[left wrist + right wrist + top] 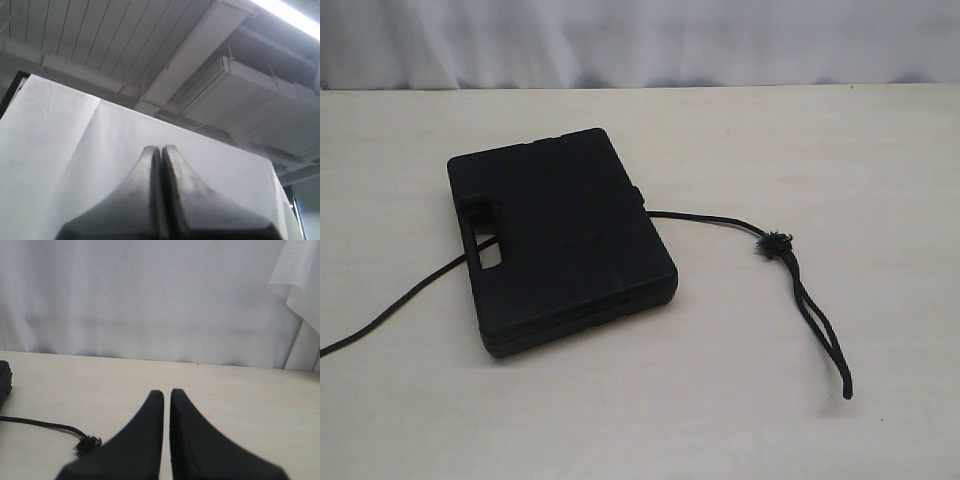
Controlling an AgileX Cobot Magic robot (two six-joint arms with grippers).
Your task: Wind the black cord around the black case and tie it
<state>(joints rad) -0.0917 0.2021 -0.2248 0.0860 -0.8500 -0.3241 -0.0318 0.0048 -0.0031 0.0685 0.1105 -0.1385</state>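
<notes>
- Nearest the exterior camera lies the doubled loop end (825, 335) of the black cord (710, 217), flat on the pale table (720, 420)
- From that loop the cord climbs to a fuzzy frayed knot (776, 243), then runs on to the right side of the black case (560, 235)
- Case lies flat on the table, left of centre, with its handle slot (485, 245) on the left
- Another stretch of cord meets the case at the slot and trails off the view's left edge; how it passes the case cannot be told
- left gripper (161, 150) is clenched with nothing in it, pointing up at a ceiling (100, 40)
- right gripper (166, 392) is closed to a hairline gap, empty, above the table near the knot
- Neither gripper touches cord or case
</notes>
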